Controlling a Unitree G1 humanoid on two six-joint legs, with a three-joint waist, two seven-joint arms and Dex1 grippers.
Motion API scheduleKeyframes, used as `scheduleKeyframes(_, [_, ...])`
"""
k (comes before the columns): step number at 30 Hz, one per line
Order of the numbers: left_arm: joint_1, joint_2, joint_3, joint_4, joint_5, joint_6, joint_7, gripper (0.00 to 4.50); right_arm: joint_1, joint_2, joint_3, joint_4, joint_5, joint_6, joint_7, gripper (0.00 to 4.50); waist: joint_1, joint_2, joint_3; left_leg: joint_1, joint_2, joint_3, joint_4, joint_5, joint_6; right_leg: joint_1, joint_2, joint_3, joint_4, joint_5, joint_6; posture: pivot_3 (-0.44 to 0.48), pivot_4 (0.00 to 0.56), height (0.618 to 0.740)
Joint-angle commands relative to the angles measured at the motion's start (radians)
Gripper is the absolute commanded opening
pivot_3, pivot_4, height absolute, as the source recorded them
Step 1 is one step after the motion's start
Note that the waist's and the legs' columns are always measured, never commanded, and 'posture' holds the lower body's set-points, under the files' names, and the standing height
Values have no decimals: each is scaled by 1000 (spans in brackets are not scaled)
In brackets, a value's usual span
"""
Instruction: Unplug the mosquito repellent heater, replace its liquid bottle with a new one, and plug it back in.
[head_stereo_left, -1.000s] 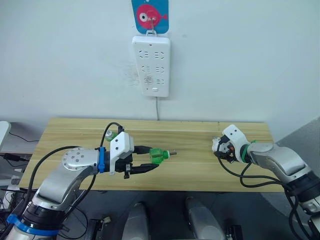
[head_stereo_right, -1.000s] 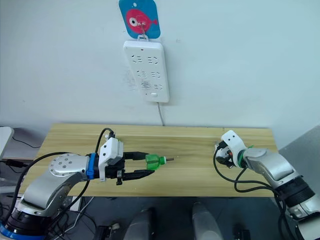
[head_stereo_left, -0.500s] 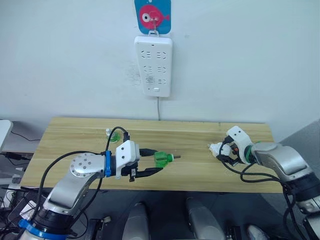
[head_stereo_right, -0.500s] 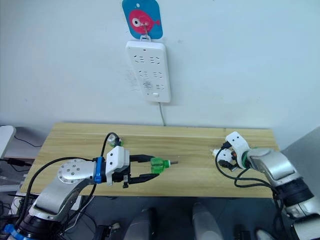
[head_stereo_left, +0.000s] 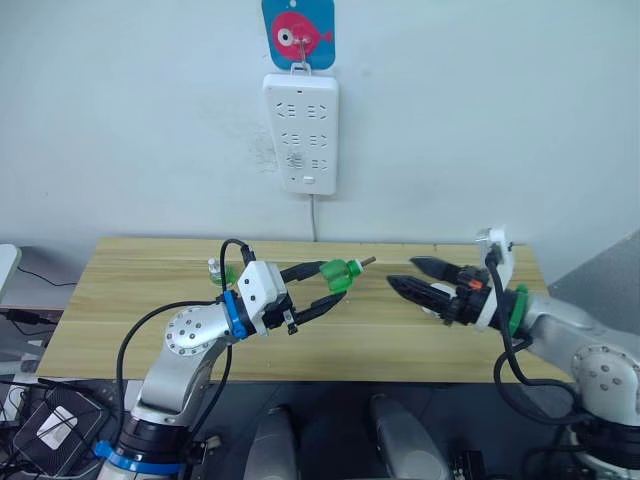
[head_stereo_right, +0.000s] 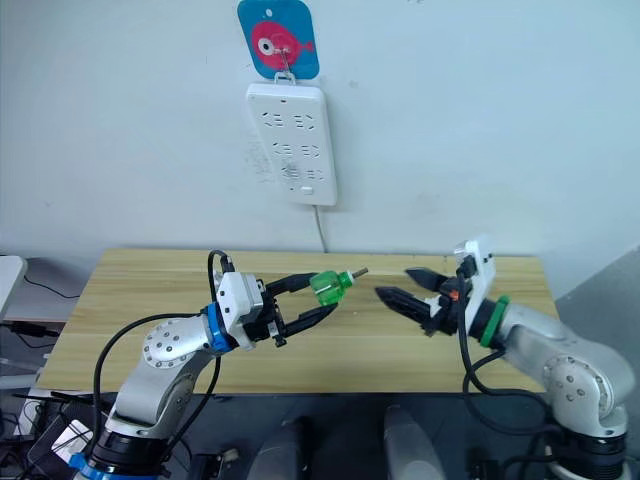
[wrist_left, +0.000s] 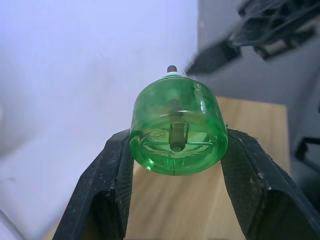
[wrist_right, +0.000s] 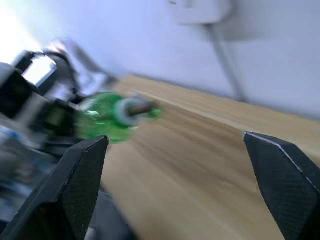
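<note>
Bottle (head_stereo_left: 336, 273) of green plastic is pinched between the fingers of the left gripper (head_stereo_left: 324, 288) above the wooden table (head_stereo_left: 400, 330), its long axis roughly level, wick pointed at the right gripper (head_stereo_left: 410, 275), whose fingers are spread wide with nothing between them.

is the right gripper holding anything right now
No, the right gripper has its two black fingers spread apart with nothing between them, facing the green bottle in the left gripper.

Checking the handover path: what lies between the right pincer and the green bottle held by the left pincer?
Nothing: in the left eye view an open gap, with bare table below, separates the right pincer from the green bottle, wick toward it.
</note>
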Motion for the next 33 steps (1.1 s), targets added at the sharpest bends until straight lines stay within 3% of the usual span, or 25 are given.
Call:
scheduleKeyframes(1, [-5, -34, -37, -38, 22, -27, 31, 2227, -22, 149, 30, 20, 154, -33, -201, 4500, -9, 0, 0, 0, 0, 0, 0, 0, 0, 0, 0, 0, 0, 0, 0, -216, 229, 740])
scheduleKeyframes(4, [-10, -38, -45, -35, 36, -39, 32, 2227, -50, 212, 41, 52, 222, -67, -295, 4500, -19, 1, -1, 0, 0, 0, 0, 0, 0, 0, 0, 0, 0, 0, 1, -213, 223, 740])
scheduleKeyframes(9, [-21, -40, -48, -30, 44, -49, 39, 2227, -70, 198, 96, 79, 264, -91, -320, 4500, -27, 1, -1, 0, 0, -1, 0, 0, 0, 0, 0, 0, 0, 0, 1, -210, 218, 740])
scheduleKeyframes(12, [-28, -44, -49, -30, 50, -49, 51, 2227, -73, 174, 117, 95, 286, -101, -312, 3894, -27, 1, -1, 0, 0, -2, -1, 0, 0, 0, 0, -1, 0, 0, 1, -205, 213, 740])
scheduleKeyframes(20, [-20, -64, -58, -43, 57, -55, 78, 2227, -76, 151, 155, 123, 351, -143, -319, 1026, -28, 1, -2, 0, 0, -2, -1, 0, 0, 0, 1, -1, 1, 0, 1, -195, 209, 740])
scheduleKeyframes(21, [-16, -62, -60, -45, 59, -59, 77, 2227, -76, 149, 158, 126, 362, -148, -323, 827, -29, 1, -2, 0, 0, -2, -1, 0, 0, 0, 1, -1, 1, 0, 1, -195, 209, 740])
scheduleKeyframes(26, [-11, -63, -66, -42, 75, -72, 89, 2227, -83, 128, 180, 134, 405, -162, -332, 834, -28, 1, -3, 0, 0, -2, -1, 0, 0, 0, 1, -1, 1, 0, 1, -189, 212, 740])
scheduleKeyframes(30, [12, -7, -69, -33, 100, -25, 66, 3558, -96, 96, 195, 141, 354, -185, -314, 834, -31, 2, -3, 0, 0, -2, -1, 0, 0, 0, 1, -1, 1, 0, 1, -188, 216, 740])
scheduleKeyframes(33, [76, 81, -23, -20, 114, 49, 64, 4495, -129, -21, 267, 160, 110, -245, -178, 834, -33, 2, -3, 0, 0, -2, -1, 0, 0, 0, 1, -1, 1, 0, 1, -178, 222, 740])
